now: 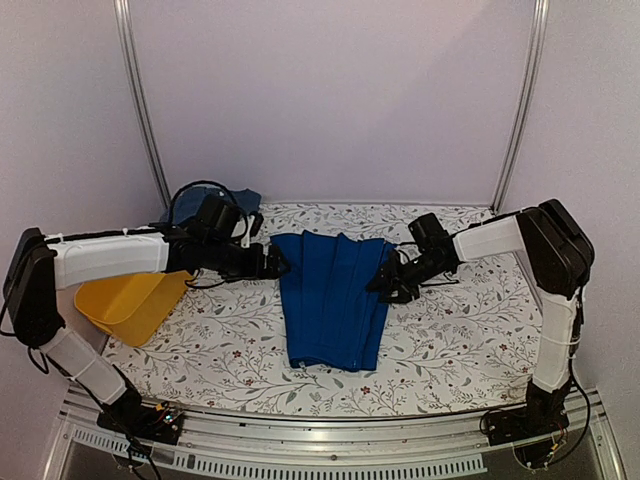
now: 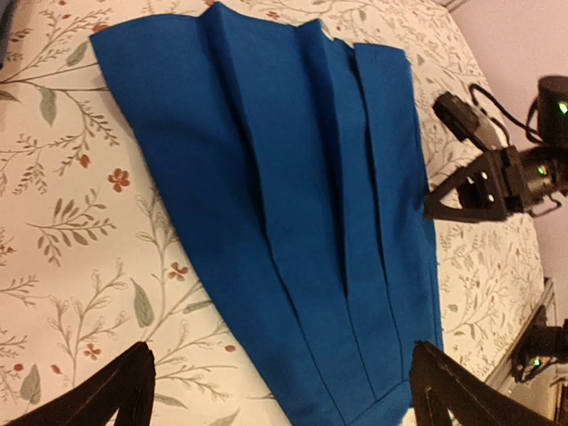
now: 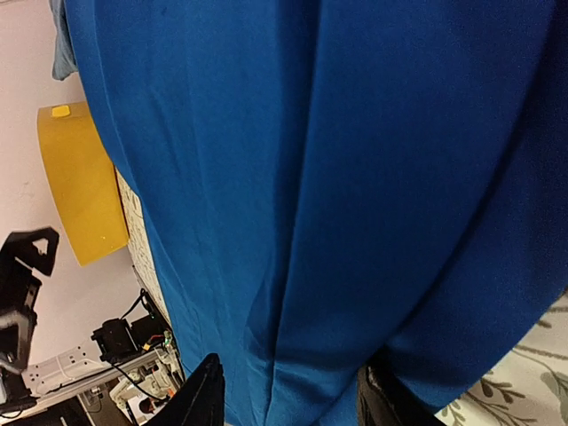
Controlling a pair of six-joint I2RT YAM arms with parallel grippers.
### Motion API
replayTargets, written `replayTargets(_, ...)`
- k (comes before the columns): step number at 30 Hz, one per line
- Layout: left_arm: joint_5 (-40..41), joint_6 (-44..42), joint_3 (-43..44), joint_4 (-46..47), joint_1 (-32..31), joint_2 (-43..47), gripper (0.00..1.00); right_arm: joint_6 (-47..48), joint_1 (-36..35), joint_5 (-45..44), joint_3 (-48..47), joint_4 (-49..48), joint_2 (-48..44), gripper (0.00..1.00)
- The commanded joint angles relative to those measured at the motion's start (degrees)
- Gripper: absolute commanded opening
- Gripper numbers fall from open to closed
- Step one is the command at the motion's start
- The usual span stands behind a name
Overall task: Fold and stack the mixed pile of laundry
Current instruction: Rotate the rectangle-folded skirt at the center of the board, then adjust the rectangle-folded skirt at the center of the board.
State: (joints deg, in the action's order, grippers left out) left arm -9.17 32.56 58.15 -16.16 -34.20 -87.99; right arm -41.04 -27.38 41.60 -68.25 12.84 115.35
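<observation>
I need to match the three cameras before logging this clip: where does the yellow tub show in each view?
Top external: the yellow tub lies at the left, under the left arm's forearm.
Left wrist: not in view.
Right wrist: at the left edge, beside the cloth.
Shared landmark: the royal-blue garment, which shows in all three views.

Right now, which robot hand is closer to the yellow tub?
Left. The left gripper is just right of the yellow tub; the right gripper sits beyond the royal-blue piece.
</observation>
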Motion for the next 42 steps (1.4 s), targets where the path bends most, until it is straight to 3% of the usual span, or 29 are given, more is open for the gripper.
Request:
replayTargets(1, 4.25, -3.93, 0.08, -0.8, -9.08, 1.88, 1.0, 0.55, -0.22, -0.12, -4.52, 0.64, 3.05, 0.49)
replayTargets(7, 6.07, -5.14, 7.8, -6.53, -23.07, -7.36, 0.88, 1.04, 0.07, -1.89, -6.74, 2.15, 3.87, 0.48)
replayTargets(13, 5.04, -4.35, 20.04, -9.08, -29.82, -20.75, 0.82, 1.67, 1.29, -3.98, -7.59, 3.4, 5.9, 0.47)
replayTargets(20, 7.76, 0.5, 29.26, -14.49, -31.29, -31.99, 0.71, 2.01, 1.89, -4.58, -8.9, 3.45, 6.75, 0.41)
replayTargets(25, 10.84, 0.95, 33.1, -19.62, -31.41, -35.21, 0.53, 2.13, 1.89, -4.62, -9.98, 3.57, 7.86, 0.39)
replayTargets(29, 10.96, -0.02, 34.81, -20.36, -31.4, -36.18, 0.25, 2.4, 1.89, -4.05, -10.69, 3.71, 8.73, 0.27)
replayTargets(33, 9.97, -1.66, 34.6, -17.65, -31.47, -32.43, 0.0, 2.8, 1.89, -3.29, -12.33, 3.94, 7.51, 0.07)
replayTargets(35, 9.0, -2.68, 34.91, -16.59, -31.47, -30.95, 0.0, 3.05, 2.19, -3.01, -13.69, 4.16, 6.31, 0.01)
replayTargets(42, 5.76, -5.79, 39.3, -16.71, -31.77, -31.8, 0.0, 3.93, 5.49, -1.21, -14.98, 6.24, 2.05, 0.0)
